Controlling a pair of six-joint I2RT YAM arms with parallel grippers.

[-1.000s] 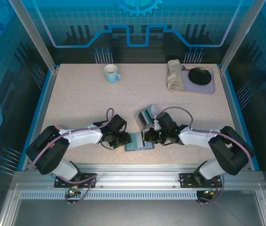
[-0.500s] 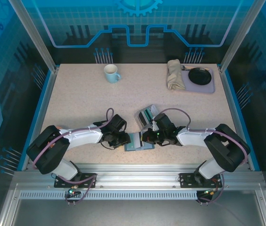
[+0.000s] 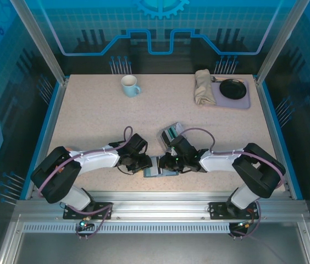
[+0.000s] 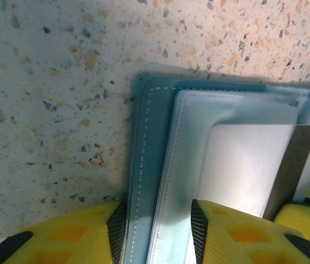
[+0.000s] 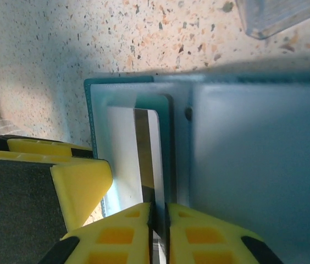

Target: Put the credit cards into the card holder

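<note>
Card holder [image 3: 154,167] lies open flat, long axis running left to right.

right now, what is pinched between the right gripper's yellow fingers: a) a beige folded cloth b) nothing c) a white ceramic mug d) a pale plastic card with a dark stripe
d: the right gripper closes its fingers on the pale plastic card with a dark stripe, partly slid into the blue-teal folding card holder.
</note>
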